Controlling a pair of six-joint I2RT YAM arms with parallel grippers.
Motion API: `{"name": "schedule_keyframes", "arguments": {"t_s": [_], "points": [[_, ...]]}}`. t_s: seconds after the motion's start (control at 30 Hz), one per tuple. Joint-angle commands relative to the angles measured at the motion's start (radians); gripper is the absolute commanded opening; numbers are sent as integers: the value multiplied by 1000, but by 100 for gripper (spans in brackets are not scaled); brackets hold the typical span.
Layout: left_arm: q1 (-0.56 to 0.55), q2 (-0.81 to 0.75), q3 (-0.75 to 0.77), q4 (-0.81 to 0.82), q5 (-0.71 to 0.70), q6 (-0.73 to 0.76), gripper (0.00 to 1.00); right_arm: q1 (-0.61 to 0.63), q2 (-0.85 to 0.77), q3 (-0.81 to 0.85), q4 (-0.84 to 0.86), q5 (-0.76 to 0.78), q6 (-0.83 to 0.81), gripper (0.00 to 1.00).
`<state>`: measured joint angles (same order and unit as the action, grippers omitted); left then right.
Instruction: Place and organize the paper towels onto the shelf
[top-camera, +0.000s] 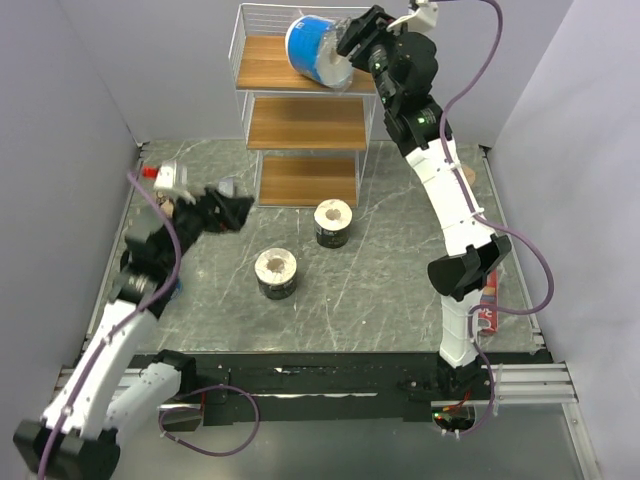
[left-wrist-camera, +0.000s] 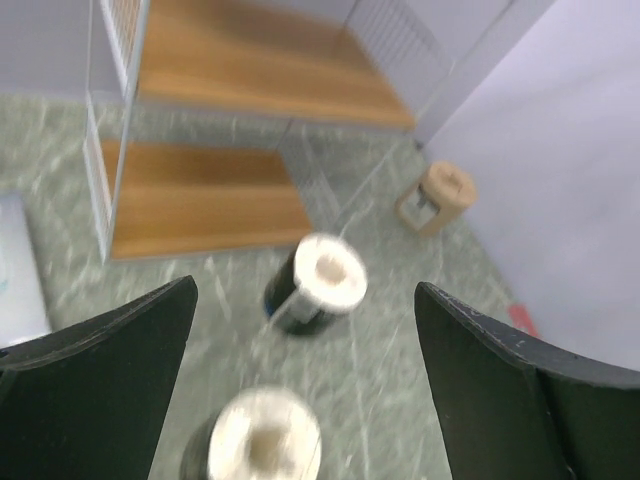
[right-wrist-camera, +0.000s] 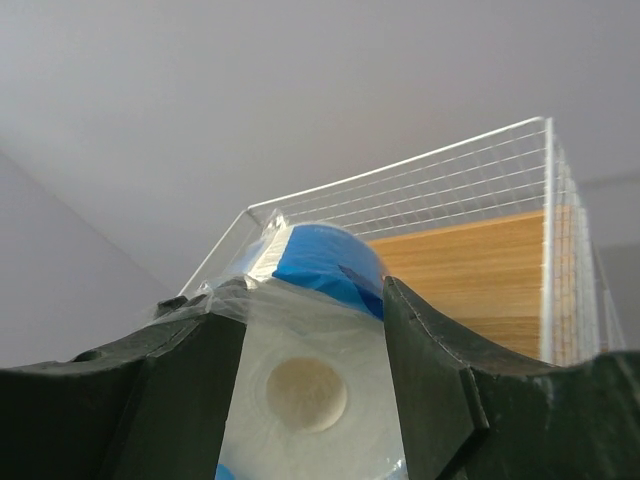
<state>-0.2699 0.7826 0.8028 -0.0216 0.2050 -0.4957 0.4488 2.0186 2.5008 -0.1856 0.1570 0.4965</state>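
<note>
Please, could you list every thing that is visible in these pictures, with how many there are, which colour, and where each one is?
shelf: one, white wire frame with brown boards, at the table's far side.
blue-and-white roll: one, tilted at the shelf's top tier, between the right gripper's fingers.
black rolls: two, pale ends up, on the table in front of the shelf.
tan roll: one, on the table to the right of the shelf.
red item: one, at the table's right edge, too small to identify.
table: one, grey marbled.
left gripper: one, black, open above the table.
right gripper: one, black, holding the blue-and-white roll.
</note>
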Motion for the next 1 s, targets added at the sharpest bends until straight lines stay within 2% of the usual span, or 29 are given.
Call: {"name": "schedule_keyframes", "arguments": {"t_s": [0.0,0.2,0.23,0.4,0.67,0.97], "points": [[-2,150,235,114,4,-43,96,19,25,35,70,-13,-48,64],[-6,398,481,154,11,2,97,25,42,41,109,-23,-73,65],[-6,424,554,149,-2,11,97,28,42,40,109,-27,-75,65],[-31,569,735,167,-1,91,97,28,35,23,127,-31,-81,65],[-132,742,915,163,-62,334,97,28,15,-2,143,-63,-79,66],[-179,912,1069,204,-107,401,97,28,0,-25,127,-89,-79,66]]}}
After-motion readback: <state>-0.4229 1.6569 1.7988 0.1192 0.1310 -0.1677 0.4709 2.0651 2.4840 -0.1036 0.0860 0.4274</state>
